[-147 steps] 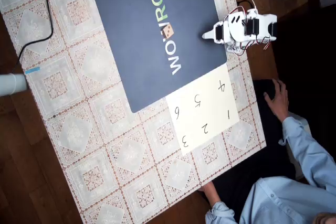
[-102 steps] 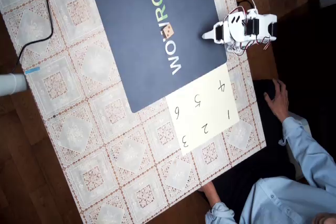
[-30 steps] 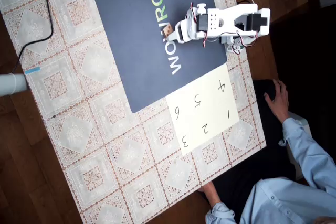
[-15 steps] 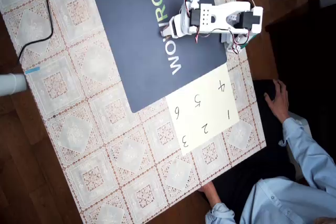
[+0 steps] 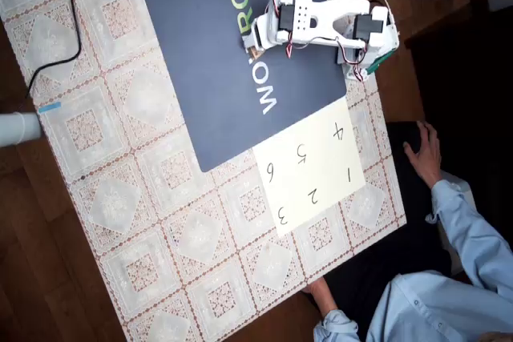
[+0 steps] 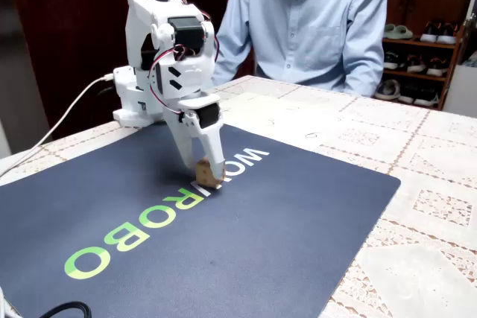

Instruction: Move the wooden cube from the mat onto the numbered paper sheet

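The white arm (image 6: 168, 42) reaches down over the mat (image 6: 223, 243), its jaws (image 6: 207, 175) lowered onto the white lettering; in the fixed view the wooden cube (image 6: 206, 174) sits on the mat between the fingers, which are still closing around it; in the overhead view the jaws (image 5: 255, 46) cover most of the cube (image 5: 256, 54), of which a tan sliver shows at the tip, beside the letters; the cube seems to rest on the mat's surface. The numbered paper sheet (image 5: 317, 167) lies on the lace-covered counter (image 5: 136, 190), touching the mat's lower right corner in the overhead view, well apart from the cube; its handwritten digits all face the same way. A person in a light blue shirt (image 6: 313, 20) sits behind the counter; one hand (image 5: 422, 148) rests off the counter's edge, near the sheet. A black cable (image 5: 68, 22) crosses the cloth at upper left.
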Motion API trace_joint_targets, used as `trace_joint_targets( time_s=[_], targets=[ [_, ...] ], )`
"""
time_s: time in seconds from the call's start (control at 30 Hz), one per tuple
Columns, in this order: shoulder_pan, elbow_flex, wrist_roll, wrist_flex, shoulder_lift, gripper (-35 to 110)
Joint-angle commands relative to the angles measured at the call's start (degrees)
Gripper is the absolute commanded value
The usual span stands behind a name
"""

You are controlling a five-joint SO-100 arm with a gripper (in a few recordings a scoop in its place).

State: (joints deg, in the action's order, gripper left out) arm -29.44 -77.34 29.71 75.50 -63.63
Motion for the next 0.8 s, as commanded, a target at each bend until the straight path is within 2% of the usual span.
trace_joint_targets(
  time_s=[0.0,0.07,0.2,0.47,0.67,0.77],
  targets=[
    [-0.6,2.7,1.8,1.8,-0.5,23],
    [0.0,3.3,6.0,2.5,-0.1,15],
    [0.2,4.0,5.1,2.6,0.6,17],
    [0.2,2.5,10.0,2.0,-0.5,5],
    [2.6,-8.8,12.0,1.1,-14.6,0],
    [6.0,-13.8,9.1,1.9,-23.6,0]
  ],
)
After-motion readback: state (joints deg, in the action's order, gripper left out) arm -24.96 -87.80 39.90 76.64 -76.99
